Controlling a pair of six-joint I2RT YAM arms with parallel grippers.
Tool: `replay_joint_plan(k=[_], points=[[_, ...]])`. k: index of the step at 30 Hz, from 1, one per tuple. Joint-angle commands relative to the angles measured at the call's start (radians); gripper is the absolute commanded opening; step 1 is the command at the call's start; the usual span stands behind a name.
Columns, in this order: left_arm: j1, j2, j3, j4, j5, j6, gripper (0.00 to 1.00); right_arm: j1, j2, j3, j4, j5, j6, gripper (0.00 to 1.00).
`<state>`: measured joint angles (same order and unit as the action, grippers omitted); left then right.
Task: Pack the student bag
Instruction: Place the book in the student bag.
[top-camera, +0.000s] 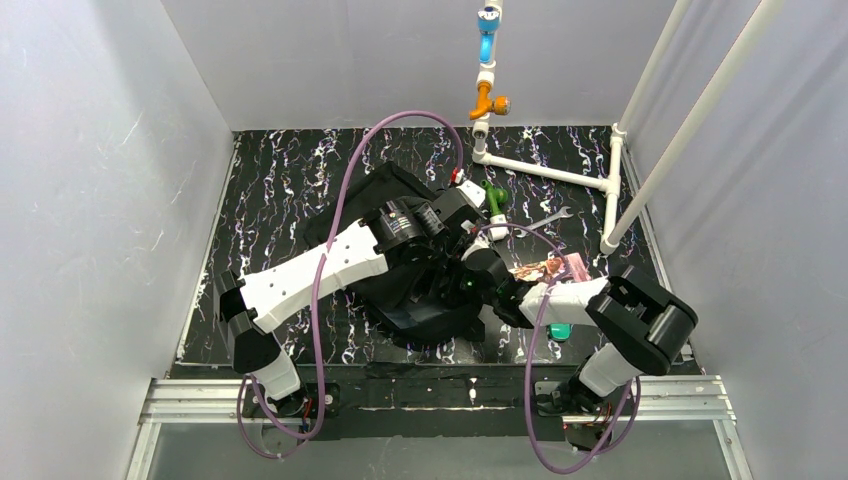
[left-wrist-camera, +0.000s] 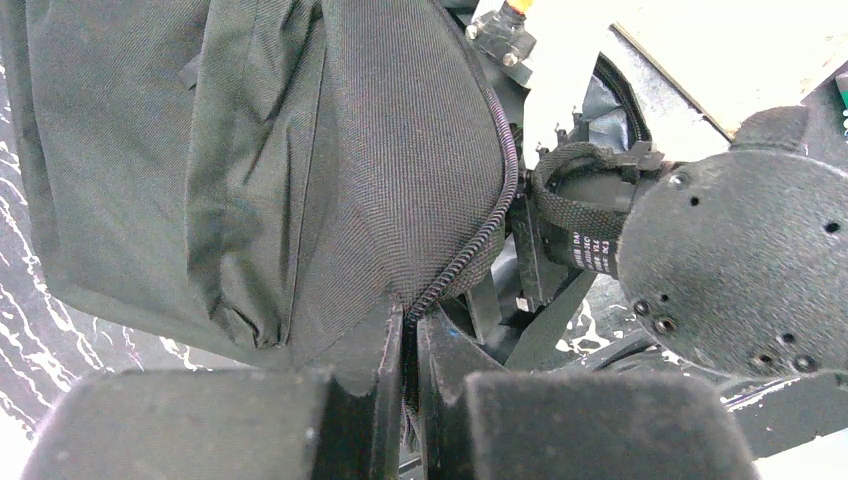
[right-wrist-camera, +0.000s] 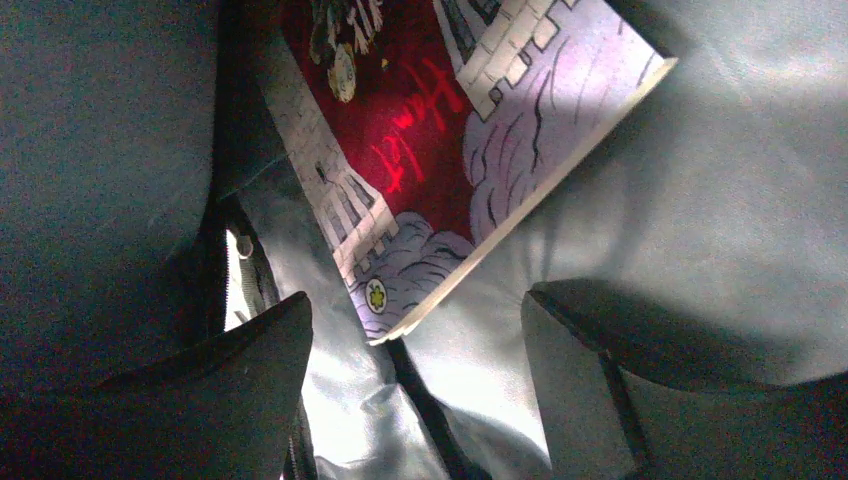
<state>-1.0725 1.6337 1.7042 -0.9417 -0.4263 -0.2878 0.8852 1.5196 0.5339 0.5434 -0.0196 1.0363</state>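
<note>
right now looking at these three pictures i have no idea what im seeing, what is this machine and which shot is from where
It is two robot arms bolted at the near edge of a black marbled table. The wide picture looks down from above; the other two come from cameras on each wrist. The left arm and right arm both reach to the student bag, a black backpack. The left tool is shut on the bag's zippered edge. The right tool is open, apparently inside, with a red-covered book lying on grey lining before it. A wrench and white pipe frame sit on the table nearby.
</note>
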Motion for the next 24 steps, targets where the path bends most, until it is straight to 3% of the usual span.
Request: replay_joint_plan(k=[1, 3, 9, 11, 13, 14, 19, 22, 24], points=[[-0.003, -0.064, 0.009, 0.008, -0.006, 0.008, 0.00, -0.006, 0.065, -0.007, 0.134, -0.036, 0.066, 0.83], [-0.003, -0.069, 0.006, 0.007, -0.008, 0.007, 0.00, -0.010, 0.092, -0.026, 0.206, -0.028, 0.136, 0.78], [-0.003, -0.074, 0.009, 0.007, -0.008, -0.005, 0.00, -0.019, 0.161, -0.073, 0.453, -0.029, 0.302, 0.51], [-0.003, -0.073, 0.010, 0.007, -0.014, -0.005, 0.00, -0.019, 0.182, -0.069, 0.491, -0.036, 0.326, 0.33], [-0.003, -0.074, 0.013, 0.006, -0.022, -0.005, 0.00, -0.019, 0.187, -0.074, 0.536, -0.036, 0.343, 0.08], [-0.003, -0.074, 0.012, 0.006, -0.026, -0.007, 0.00, -0.019, 0.186, -0.076, 0.553, -0.037, 0.348, 0.01], [-0.003, -0.083, 0.009, 0.007, -0.047, -0.010, 0.00, -0.020, 0.105, -0.117, 0.533, -0.013, 0.359, 0.01], [-0.003, -0.092, 0.000, 0.007, -0.057, -0.010, 0.00, -0.016, 0.003, -0.205, 0.534, 0.130, 0.421, 0.01], [-0.002, -0.094, -0.005, 0.007, -0.063, -0.011, 0.00, -0.015, -0.049, -0.189, 0.427, 0.192, 0.431, 0.01]])
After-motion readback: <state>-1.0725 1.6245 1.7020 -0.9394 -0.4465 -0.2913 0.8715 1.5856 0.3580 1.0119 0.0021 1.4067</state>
